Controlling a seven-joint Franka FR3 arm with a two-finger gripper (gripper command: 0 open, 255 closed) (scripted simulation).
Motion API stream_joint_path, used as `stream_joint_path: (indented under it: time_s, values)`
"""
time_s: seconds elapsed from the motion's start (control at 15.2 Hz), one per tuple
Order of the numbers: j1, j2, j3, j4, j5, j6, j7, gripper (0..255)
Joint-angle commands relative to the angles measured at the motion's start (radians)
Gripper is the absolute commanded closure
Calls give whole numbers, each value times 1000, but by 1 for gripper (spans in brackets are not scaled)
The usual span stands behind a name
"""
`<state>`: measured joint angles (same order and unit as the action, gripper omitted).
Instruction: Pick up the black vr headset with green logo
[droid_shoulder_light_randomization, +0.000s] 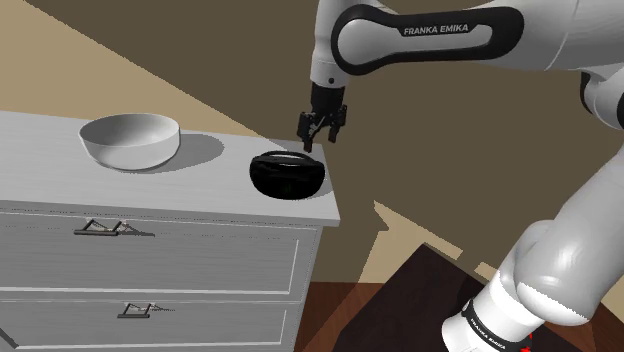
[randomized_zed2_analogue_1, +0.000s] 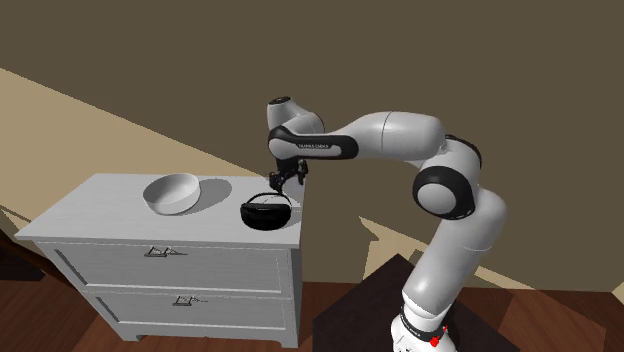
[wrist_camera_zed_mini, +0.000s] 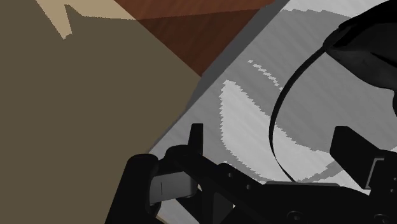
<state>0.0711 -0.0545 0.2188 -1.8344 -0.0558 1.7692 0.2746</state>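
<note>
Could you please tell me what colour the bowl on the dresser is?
The bowl is white; the shoulder view shows it best.

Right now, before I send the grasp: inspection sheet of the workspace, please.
Surface: pale grey dresser top, two drawers below with metal drawer handles.
Job's things: black VR headset resting on the dresser top, close to the edge at the shoulder view's right, strap arching over it.
Clutter: white bowl, upright, apart from the headset, toward the shoulder view's left.
Grippers: hand open, just above the headset's far side; the strap runs between the fingers, not clasped.
Cables: nothing seen.
Surroundings: brown wall behind, wood floor, dark stand under the arm.
</note>
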Motion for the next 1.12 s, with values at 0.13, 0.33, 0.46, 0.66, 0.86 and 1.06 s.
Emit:
stream_joint_path:
  time_s: [0.13,0.33,0.46,0.66,0.86,1.06]
  values:
    - [10,54,12,24,-10,28,24,0]
    - [10,57,12,-13,-11,68,27,0]
    - [10,60,12,-44,-13,102,29,0]
    - [10,59,11,-44,-12,101,29,255]
    - [10,59,11,-44,-12,101,29,255]
    - [10,59,11,-44,-12,101,29,255]
